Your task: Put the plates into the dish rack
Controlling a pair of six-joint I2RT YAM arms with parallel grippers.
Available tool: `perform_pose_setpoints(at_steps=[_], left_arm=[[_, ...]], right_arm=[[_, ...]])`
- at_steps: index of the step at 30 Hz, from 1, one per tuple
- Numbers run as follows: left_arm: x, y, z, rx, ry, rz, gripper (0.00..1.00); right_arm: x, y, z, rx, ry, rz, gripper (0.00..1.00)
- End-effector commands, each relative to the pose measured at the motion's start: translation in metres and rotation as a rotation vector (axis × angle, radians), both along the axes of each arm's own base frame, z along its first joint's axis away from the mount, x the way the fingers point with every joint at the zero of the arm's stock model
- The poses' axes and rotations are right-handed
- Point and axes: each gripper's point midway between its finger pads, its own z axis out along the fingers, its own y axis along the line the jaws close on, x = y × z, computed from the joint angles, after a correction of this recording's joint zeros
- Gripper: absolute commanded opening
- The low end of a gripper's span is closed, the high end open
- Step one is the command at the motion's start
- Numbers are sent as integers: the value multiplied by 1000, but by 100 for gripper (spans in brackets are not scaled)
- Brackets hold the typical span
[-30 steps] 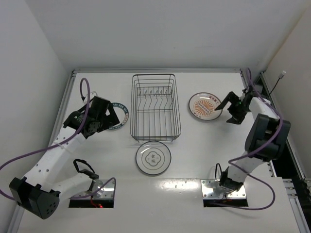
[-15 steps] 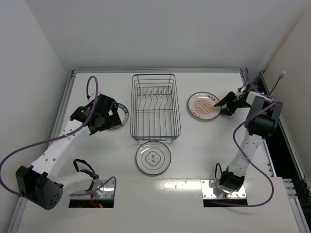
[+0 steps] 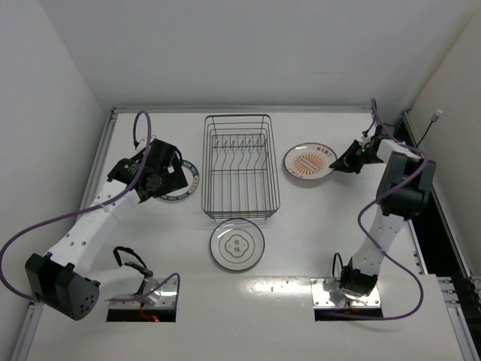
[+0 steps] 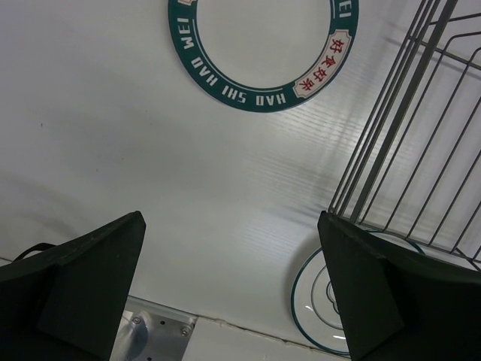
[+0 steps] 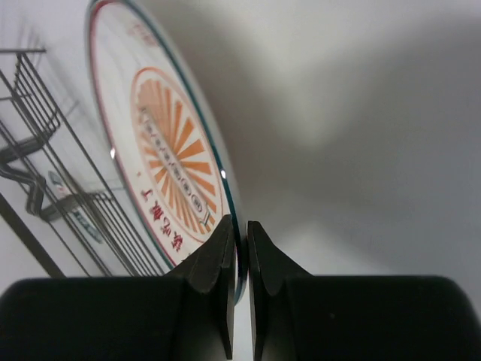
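Fingers (image 5: 216, 259) tight on orange plate (image 5: 161, 162) rim

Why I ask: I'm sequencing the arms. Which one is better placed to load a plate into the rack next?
Right. The right gripper is shut on the rim of the orange-patterned plate, beside the dish rack. The left gripper is open and empty, near the teal-rimmed plate.
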Motion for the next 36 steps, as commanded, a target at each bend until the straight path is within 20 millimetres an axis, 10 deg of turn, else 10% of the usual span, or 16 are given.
perform_pose_setpoints(at_steps=[1,8,11,23,36], left_arm=[[-1,7,17,1,-44,28,100],[-13,20,14,29,-18,102,100],[-15,20,14,20,-14,119,100],[-21,13,5,16,5,94,100],[-30,13,6,9,-6,65,100]], right_arm=[[-4,-19,94,-267,-162,-44,0],[-9,15,256,-457,-449,-169,0],[-4,36,284,-483,-495,-155,0],[13,139,279,-789,-411,-7,0],[8,167,222,-1021,-282,65,0]])
